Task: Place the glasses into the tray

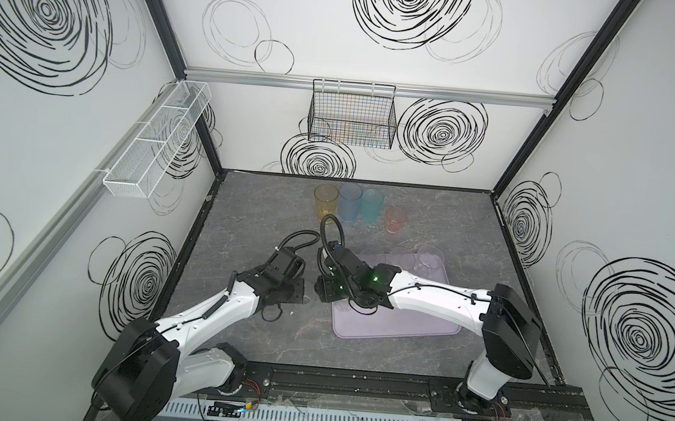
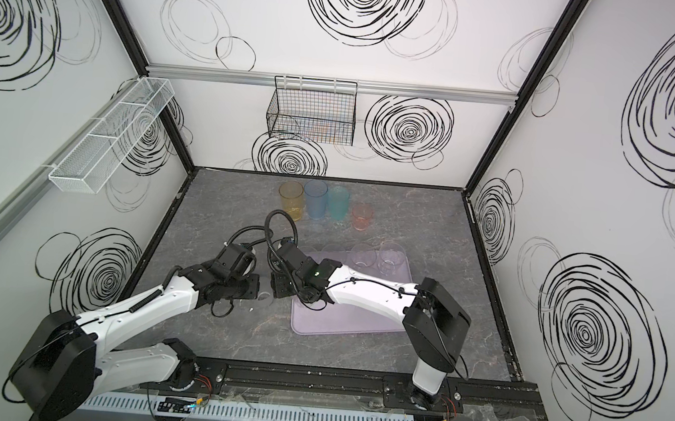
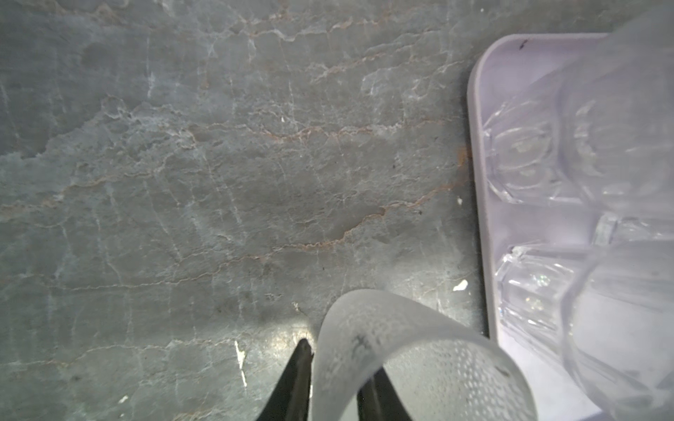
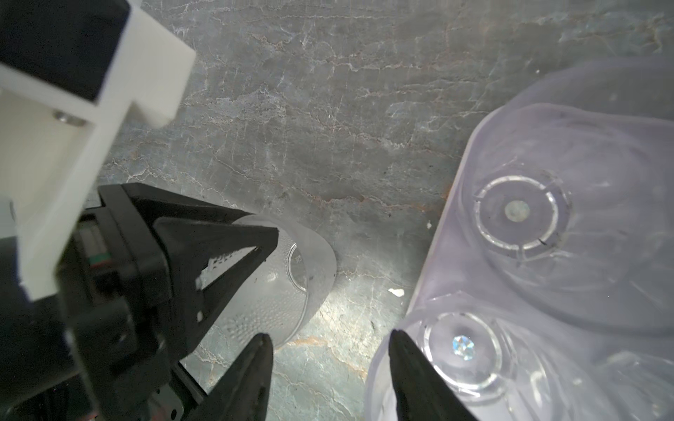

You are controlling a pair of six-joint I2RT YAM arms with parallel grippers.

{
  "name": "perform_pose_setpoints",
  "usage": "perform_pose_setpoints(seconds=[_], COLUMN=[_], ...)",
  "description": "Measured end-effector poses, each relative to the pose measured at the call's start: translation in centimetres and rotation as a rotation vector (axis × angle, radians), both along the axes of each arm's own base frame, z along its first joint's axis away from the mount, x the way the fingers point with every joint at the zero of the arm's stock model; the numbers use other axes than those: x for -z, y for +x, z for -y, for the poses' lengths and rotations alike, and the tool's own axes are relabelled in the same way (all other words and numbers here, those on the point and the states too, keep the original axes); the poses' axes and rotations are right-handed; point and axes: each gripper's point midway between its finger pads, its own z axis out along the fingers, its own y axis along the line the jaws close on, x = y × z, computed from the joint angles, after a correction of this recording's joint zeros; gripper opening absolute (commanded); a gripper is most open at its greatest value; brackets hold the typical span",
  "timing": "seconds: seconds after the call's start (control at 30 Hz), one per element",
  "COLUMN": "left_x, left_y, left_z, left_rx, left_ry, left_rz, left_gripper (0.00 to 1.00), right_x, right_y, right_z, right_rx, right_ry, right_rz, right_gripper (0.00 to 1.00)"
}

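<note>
From where I stand, the left pincer point(image 3: 337, 361) has one finger inside and one outside the rim of a frosted glass point(image 4: 291, 277). The glass sits tilted just beside the tray point(image 1: 396, 329), low over the counter point(image 1: 272, 360). Whether that pinch is tight or loose I cannot tell. The right pincer point(image 4: 330, 333) gapes partly open on nothing, one finger just beside a clear glass point(image 4: 463, 346) at the tray's corner. I'd worry the thin rim grip slips and the glass rolls, that it knocks the crowded clear glasses going in, or that the two pincers clash.

Right end effector point(image 4: 330, 335) low (jaws apart)
</note>
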Motion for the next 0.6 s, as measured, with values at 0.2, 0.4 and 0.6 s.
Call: perform_pose_setpoints(seconds=[0.2,0.4,0.6], left_x=[-4.6,-5.9,-6.2], left_y=[1.6,2.3,2.3], left_z=[0.1,-1.9,-2.8], left_rx=[-0.014,-0.064,-0.081], left_ry=[-0.079,-0.099,-0.112], left_rz=[0.114,0.148,0.163], left_gripper=[0.38,0.39,0.39], right_x=[0.4,0.6,0.0], right_y=[0.8,1.2,1.3], right_z=[-1.7,-1.5,0.0], right_rx=[-0.016,0.003,0.025], right_ry=[-0.001,-0.042,-0.058], right_rz=[0.001,0.018,0.032], right_gripper=[0.54,0.54,0.54])
